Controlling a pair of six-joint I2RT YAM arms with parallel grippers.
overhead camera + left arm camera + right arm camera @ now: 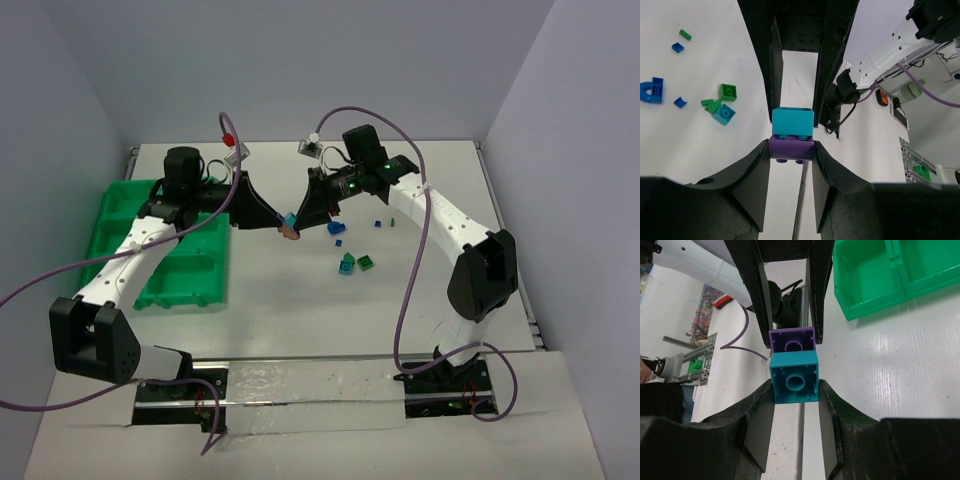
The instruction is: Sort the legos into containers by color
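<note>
A teal brick (792,121) and a purple brick (791,148) are stuck together over the middle of the table (290,310). The right gripper (794,385) is closed partway on the teal brick, and the left gripper (791,152) on the purple brick. Loose bricks (356,263) lie just to their right. The green tray (112,200) sits well to the left.

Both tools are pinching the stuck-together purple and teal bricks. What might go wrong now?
1. The left tool pinches the purple brick and the right tool the teal brick. When they pop apart, one might slip out and fall among the loose bricks.
2. The tools sit tip to tip, so a crooked pull might bump them together.
</note>
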